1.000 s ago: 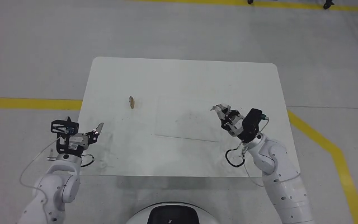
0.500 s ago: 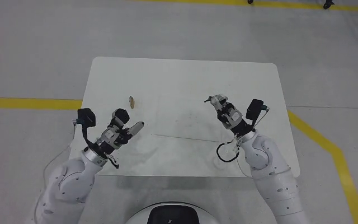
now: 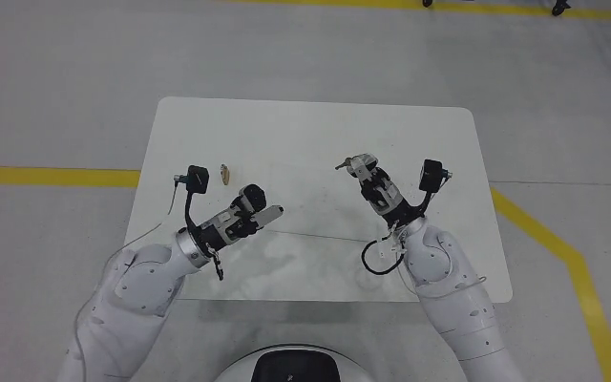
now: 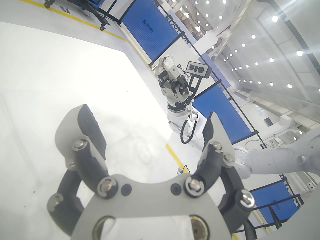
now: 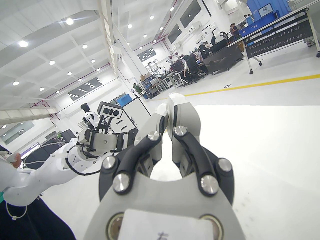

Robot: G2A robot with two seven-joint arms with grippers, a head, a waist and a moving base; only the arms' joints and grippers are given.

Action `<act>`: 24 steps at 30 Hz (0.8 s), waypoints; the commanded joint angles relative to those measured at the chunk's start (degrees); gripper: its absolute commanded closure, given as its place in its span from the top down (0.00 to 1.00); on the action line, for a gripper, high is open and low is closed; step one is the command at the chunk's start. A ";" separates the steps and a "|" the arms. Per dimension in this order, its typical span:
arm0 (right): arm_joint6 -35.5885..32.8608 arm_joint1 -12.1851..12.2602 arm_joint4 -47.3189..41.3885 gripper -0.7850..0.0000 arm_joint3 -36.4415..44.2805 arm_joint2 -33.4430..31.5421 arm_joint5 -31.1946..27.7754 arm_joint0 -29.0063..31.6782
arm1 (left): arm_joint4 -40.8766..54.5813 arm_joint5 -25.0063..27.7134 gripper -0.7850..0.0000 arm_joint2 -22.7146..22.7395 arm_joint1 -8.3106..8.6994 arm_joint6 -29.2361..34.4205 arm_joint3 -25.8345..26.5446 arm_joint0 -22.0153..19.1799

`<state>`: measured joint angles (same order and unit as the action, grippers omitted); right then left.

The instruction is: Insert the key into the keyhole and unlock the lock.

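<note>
Lying lock [image 3: 224, 173] runs near-to-far; key [image 3: 340, 165] points leftward.

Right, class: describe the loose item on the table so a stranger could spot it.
Find the white table. On its left side, near the left gripper, lies a small brownish object. It alone rests loose on the tabletop, held by no jaws.

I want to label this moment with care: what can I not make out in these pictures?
Lock: top view, too small to show its keyhole.
Key: top view, only a tiny tip shows; right wrist view, the right gripper, shut over it, covers it.
</note>
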<state>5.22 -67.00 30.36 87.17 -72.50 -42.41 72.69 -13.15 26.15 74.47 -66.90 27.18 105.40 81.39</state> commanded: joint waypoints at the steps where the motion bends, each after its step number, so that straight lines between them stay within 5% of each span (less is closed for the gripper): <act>1: 0.00 0.00 0.00 0.00 0.00 0.00 0.00 0.00 | -0.10 -0.12 1.00 0.03 0.00 -0.12 0.03 -0.02; 3: 0.00 0.00 0.00 0.00 0.00 0.00 0.00 0.00 | 0.44 -0.75 1.00 -0.44 -0.05 -0.25 -0.09 0.06; 7: -3.13 -0.31 -3.53 0.00 0.41 2.28 1.14 0.69 | 18.18 -0.94 1.00 -2.59 -0.69 0.66 -3.31 -0.84; 13: -11.70 -0.72 -15.80 0.00 -0.74 5.21 2.84 -0.58 | 38.36 -3.15 1.00 -8.05 -2.17 6.24 -13.33 -7.27; 19: -16.35 -0.89 -23.66 0.00 -0.81 5.69 4.85 -1.02 | 38.30 -2.20 1.00 -11.10 -3.04 7.66 -18.72 -11.25; 20: -17.48 -0.92 -24.91 0.00 -0.82 5.98 4.98 -1.05 | 38.22 -2.04 0.95 -11.54 -3.19 7.44 -19.23 -11.66; 22: -19.83 -0.96 -26.94 0.00 -0.84 6.52 5.54 -1.24 | 37.35 -2.02 0.68 -12.72 -3.51 7.18 -19.87 -12.51; 24: -21.40 -1.00 -28.49 0.00 -1.01 6.79 6.18 -1.35 | 35.89 -1.86 0.65 -13.93 -3.82 6.88 -20.30 -13.33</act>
<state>-15.36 -67.98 2.66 86.26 -65.82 -36.56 71.39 23.59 24.23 61.23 -70.56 34.22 85.29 68.47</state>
